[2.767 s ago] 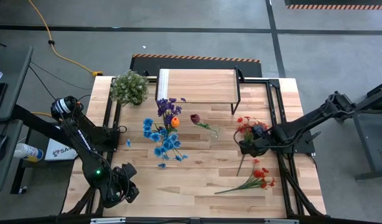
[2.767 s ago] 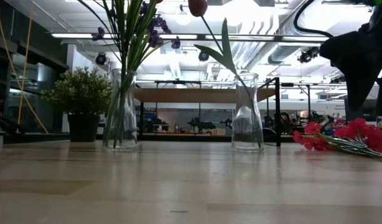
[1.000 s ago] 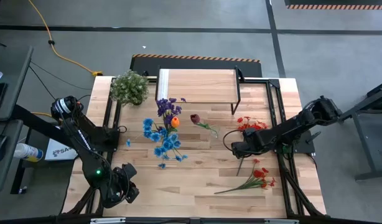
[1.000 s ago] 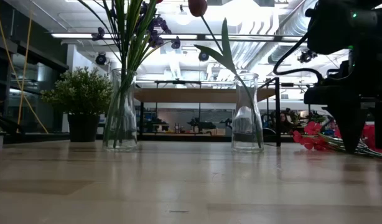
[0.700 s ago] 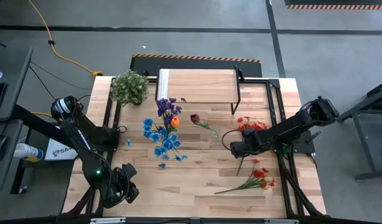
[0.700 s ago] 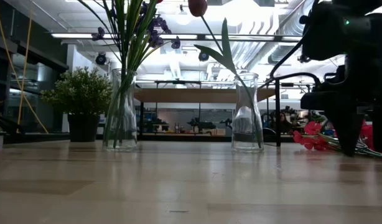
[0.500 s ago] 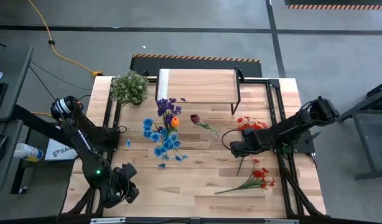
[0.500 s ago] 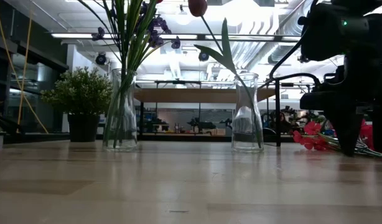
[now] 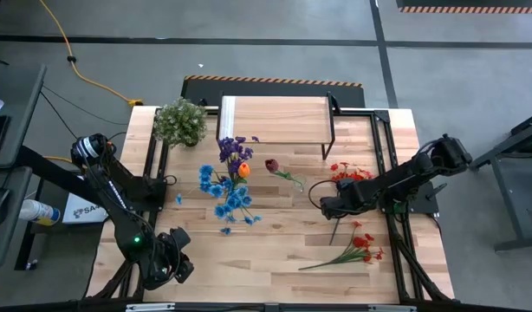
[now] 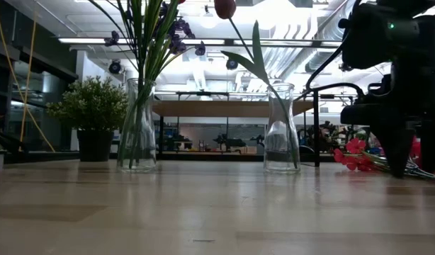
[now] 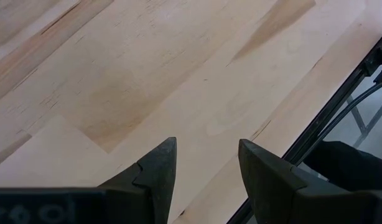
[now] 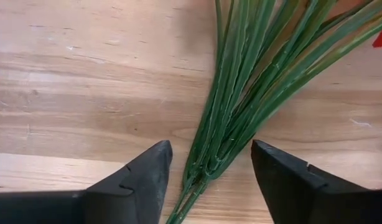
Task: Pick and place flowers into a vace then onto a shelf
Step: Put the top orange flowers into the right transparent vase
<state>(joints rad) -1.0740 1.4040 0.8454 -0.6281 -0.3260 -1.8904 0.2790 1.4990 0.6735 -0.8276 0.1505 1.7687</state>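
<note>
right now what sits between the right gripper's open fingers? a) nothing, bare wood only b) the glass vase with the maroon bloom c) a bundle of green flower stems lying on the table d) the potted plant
c: in the right wrist view the right gripper is open with its two fingers on either side of the green stems of the red flowers, which lie flat on the table.

I see a table (image 9: 275, 251) of pale wood planks, smooth with a soft shine. The shelf (image 9: 273, 120) has a light wood top and thin black metal legs. Two vases (image 10: 282, 127) look like clear, shiny glass. The flower stems (image 12: 241, 118) look like smooth green plastic. My right gripper's fingers (image 12: 144, 180) are dark, matt plastic, and so are the left gripper's fingers (image 11: 158, 168).
</note>
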